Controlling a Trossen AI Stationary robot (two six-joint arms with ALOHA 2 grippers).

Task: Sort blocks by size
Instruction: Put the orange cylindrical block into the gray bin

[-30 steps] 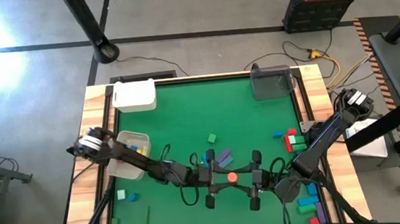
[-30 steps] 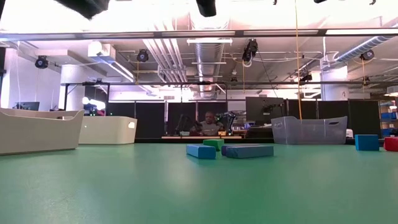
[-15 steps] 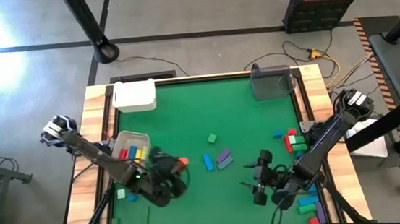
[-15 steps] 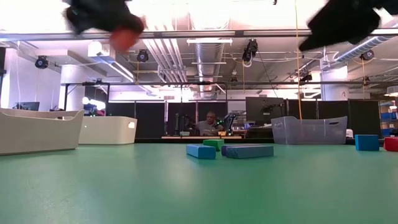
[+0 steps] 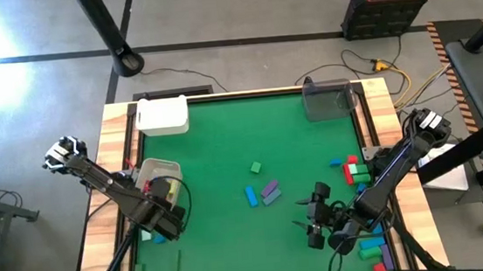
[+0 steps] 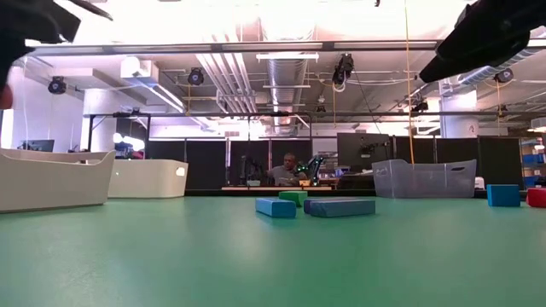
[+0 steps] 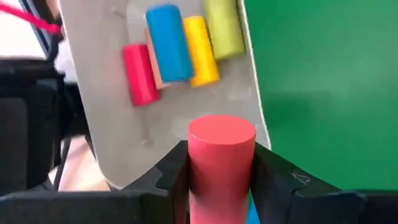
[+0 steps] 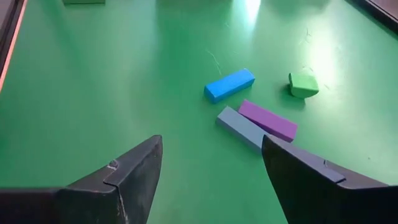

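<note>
2 dark robot arms with black 2-finger grippers

The left arm point(image 5: 105, 181) and right arm point(image 5: 385, 175) are slim and near black, each with a white and black block at its outer end by the table edge. Thin black cables loop beside the right gripper point(image 5: 317, 217). Up close, the left gripper's fingers point(image 7: 169, 180) and the right gripper's fingers point(image 8: 127, 180) are matte black, angular, wedge-shaped plastic with bevelled edges.

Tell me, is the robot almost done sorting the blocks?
Not yet. A few cylinders already lie in the white tray. The left gripper holds a red cylinder near that tray. Still on the mat: blue bar, purple bar, green cube. The right gripper is open.
</note>
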